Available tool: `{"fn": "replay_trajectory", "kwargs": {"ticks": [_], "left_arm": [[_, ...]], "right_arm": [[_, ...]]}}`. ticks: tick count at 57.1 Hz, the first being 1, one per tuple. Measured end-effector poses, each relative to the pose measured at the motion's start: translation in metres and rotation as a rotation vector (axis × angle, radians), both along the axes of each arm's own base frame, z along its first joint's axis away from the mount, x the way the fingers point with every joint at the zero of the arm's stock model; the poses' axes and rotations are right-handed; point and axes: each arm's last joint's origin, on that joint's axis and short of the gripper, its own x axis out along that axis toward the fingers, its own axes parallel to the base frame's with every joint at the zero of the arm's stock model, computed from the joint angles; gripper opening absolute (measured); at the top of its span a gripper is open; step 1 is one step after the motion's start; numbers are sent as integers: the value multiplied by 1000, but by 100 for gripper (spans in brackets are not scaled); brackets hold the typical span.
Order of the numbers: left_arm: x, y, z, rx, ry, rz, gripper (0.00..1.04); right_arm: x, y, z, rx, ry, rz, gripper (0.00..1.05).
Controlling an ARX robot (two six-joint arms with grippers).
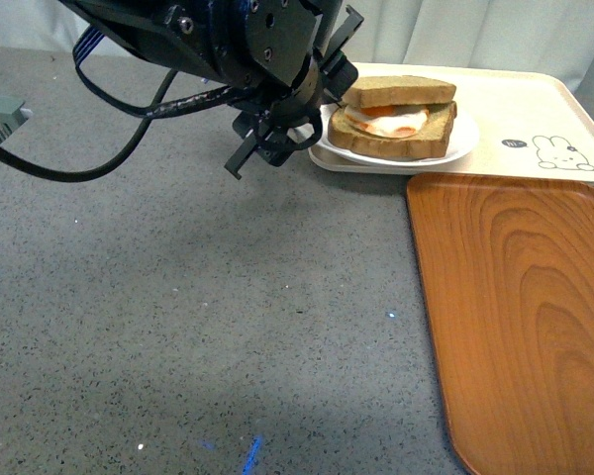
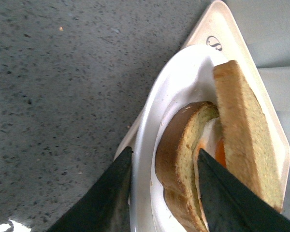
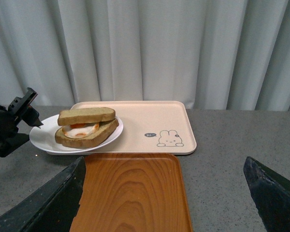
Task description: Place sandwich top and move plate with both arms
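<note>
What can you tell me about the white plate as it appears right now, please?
The plate is round, plain white and glossy, with a wide raised rim. It sits on the left end of the cream rabbit-print tray, overhanging its edge, and carries the egg sandwich. The open left gripper straddles its near rim.

Even, soft light throughout. Front view: broad dim shadow across lower centre of the table (image 1: 178, 327). Left wrist view: close foreground fingers (image 2: 111, 198) blurred. Curtain (image 3: 183, 48) evenly lit.

Cream rabbit-print tray (image 1: 535, 124) touching orange wood-grain tray (image 1: 525, 317) on grey countertop (image 1: 178, 327)
</note>
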Motion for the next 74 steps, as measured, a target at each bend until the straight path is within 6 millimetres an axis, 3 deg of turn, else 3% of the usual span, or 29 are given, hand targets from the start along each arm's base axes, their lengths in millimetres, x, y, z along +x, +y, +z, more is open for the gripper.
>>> {"fn": "replay_trajectory", "kwargs": {"ticks": [9,14,22,28,33,35,44,53,60,74], "left_arm": [[-10,24,2,55,-26,31,74],[-27,55,6,232,-318,-32,59],[-87,126,24,576,-581,-100,35],[-140,177,38,739,-668,-112,17],[-184,210,34,801,-616,-147,4],[-200,217,30,817,-573,-146,4],[-277,220,31,825,-450,-218,4],[-324,220,53,844,-525,-188,4],[-337,220,58,857,-592,-157,4],[-338,220,59,861,-602,-155,4]], "right_arm": [[0,0,0,0,0,0,96],[0,0,0,0,0,0,96],[0,0,0,0,0,0,96],[0,0,0,0,0,0,96],[0,0,0,0,0,1,96],[0,0,0,0,0,0,96],[0,0,0,0,0,1,96],[0,0,0,0,0,-1,96],[0,0,0,0,0,1,96],[0,0,0,0,0,0,96]]}}
